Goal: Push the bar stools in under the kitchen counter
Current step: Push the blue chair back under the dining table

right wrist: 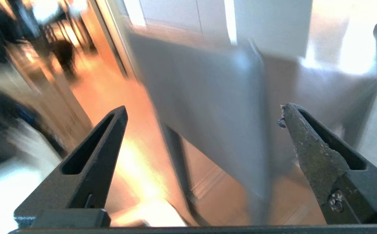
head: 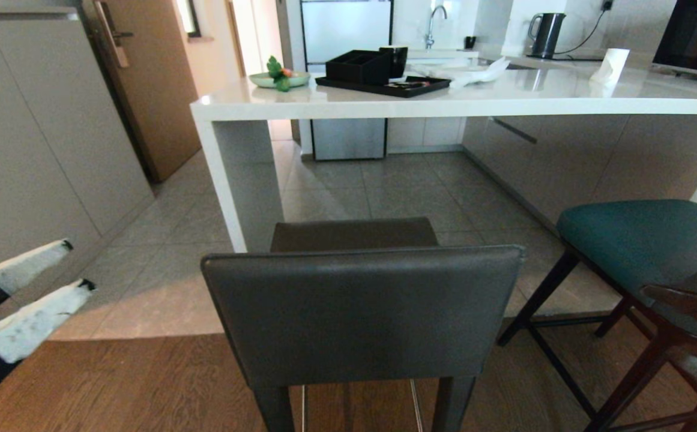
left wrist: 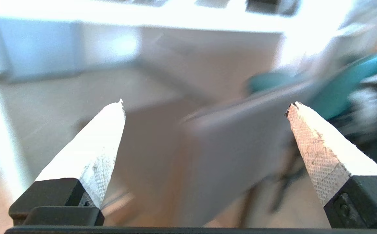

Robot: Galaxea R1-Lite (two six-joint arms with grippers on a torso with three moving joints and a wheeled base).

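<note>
My left gripper (head: 63, 273) is wide open and holds nothing, off to the left of the grey stool (head: 360, 312), and my right gripper (right wrist: 203, 112) is wide open too, near that stool's back. The grey stool stands right in front of me, not yet under the white kitchen counter (head: 462, 99), and the teal stool (head: 642, 240) is on my right. If I push only one side, I think the grey stool could turn and bump the counter's leg, or tip over
</note>
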